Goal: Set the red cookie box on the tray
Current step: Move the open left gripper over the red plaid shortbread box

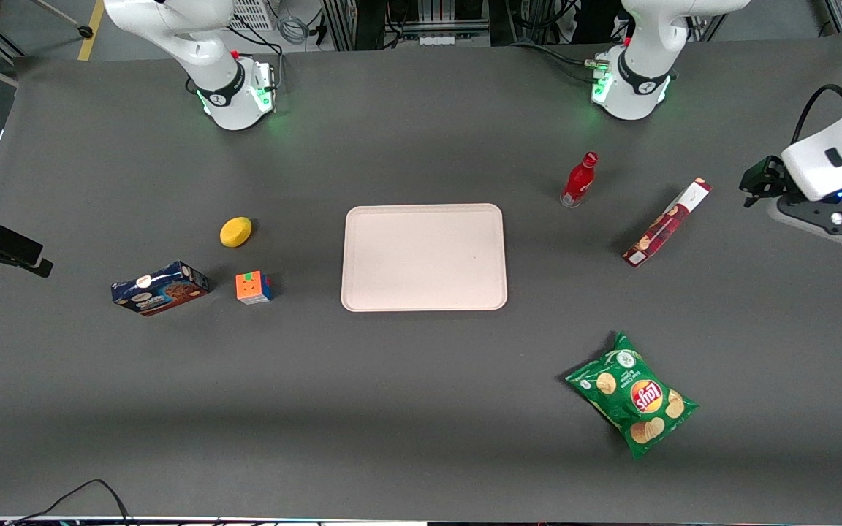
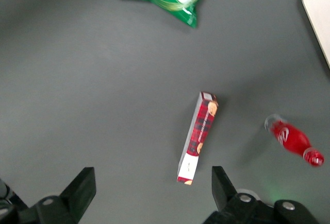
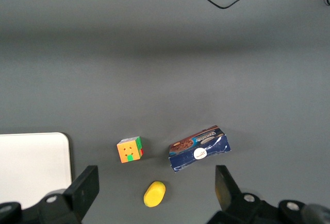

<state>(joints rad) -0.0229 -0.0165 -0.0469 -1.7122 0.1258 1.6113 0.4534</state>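
The red cookie box [image 1: 666,223] lies flat on the dark table toward the working arm's end, its white end pointing at the arm. The left wrist view looks down on this box [image 2: 198,131], and its white end is nearest the fingers. My left gripper [image 1: 761,181] hovers above the table just off that white end, apart from the box. The gripper [image 2: 152,193] is open, with only bare table between its fingers. The pale pink tray [image 1: 423,257] sits mid-table with nothing on it, and one corner of the tray [image 2: 318,13] shows in the left wrist view.
A red bottle [image 1: 579,180] stands between the box and the tray. A green chip bag [image 1: 633,394] lies nearer the front camera. A blue cookie box [image 1: 160,288], a colour cube [image 1: 253,287] and a yellow lemon [image 1: 235,231] lie toward the parked arm's end.
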